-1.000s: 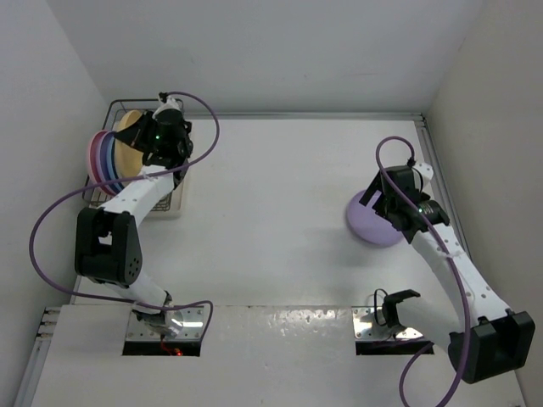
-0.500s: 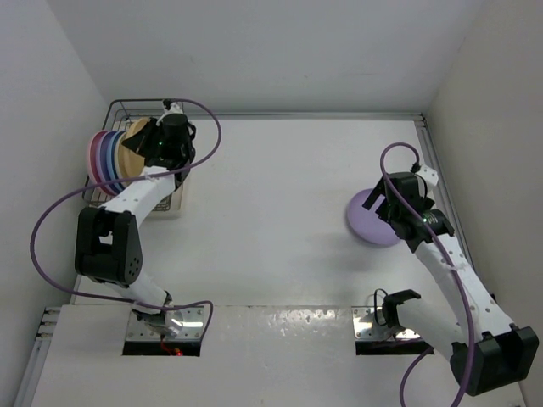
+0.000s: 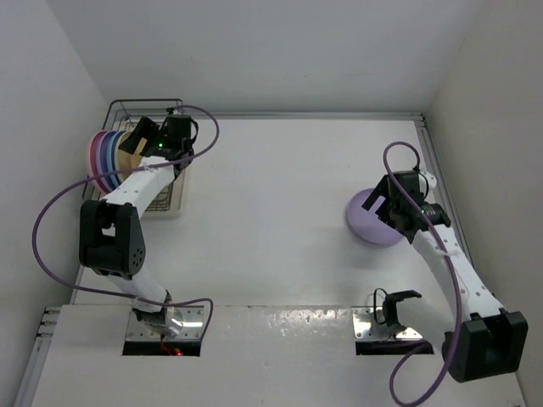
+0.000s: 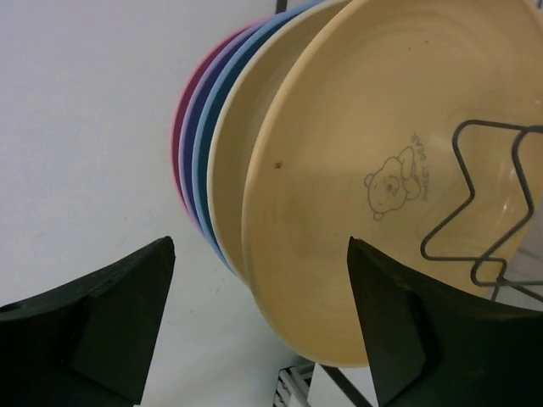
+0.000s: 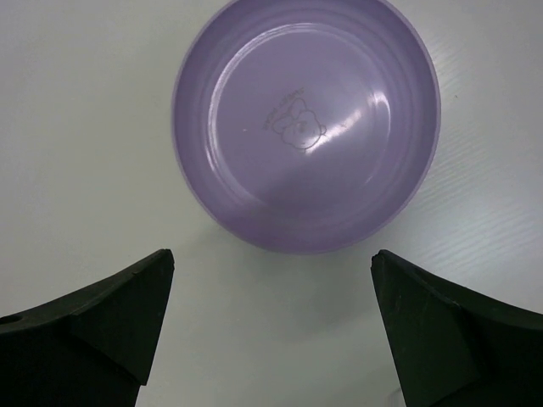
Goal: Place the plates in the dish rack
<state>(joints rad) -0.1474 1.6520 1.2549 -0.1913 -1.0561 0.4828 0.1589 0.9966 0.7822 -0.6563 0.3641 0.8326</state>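
**Top view**
- Rack (image 3: 170, 197): in the far left corner of the bench (image 3: 271, 195), beside the left wall.
- Row of five plates (image 3: 106, 159): stands on edge in the rack, toward its left side.
- Left arm (image 3: 140, 188): reaches to the rack, its head just beside the row.
- Loose lilac plate (image 3: 366, 222): lies flat on the bench at the right, well apart from the rack.
- Right arm (image 3: 441, 254): its head is over that plate.

**Left wrist view**
- Left fingers (image 4: 110, 322): wide apart, holding nothing.
- Plates beyond them, left to right: pink plate (image 4: 178, 127), lilac plate (image 4: 188, 146), blue plate (image 4: 204, 157), cream plate (image 4: 233, 165), yellow plate (image 4: 339, 127). They are packed face to face and tilted.
- Yellow plate: nearest the camera, with a bear print on its face. A rack wire (image 4: 484, 203) crosses its right part.

**Right wrist view**
- Right fingers (image 5: 93, 326): wide apart, holding nothing, above the bare bench (image 5: 76, 127).
- Loose lilac plate (image 5: 305, 127): face up, just beyond the fingertips and clear of them, with a bear print at its centre.
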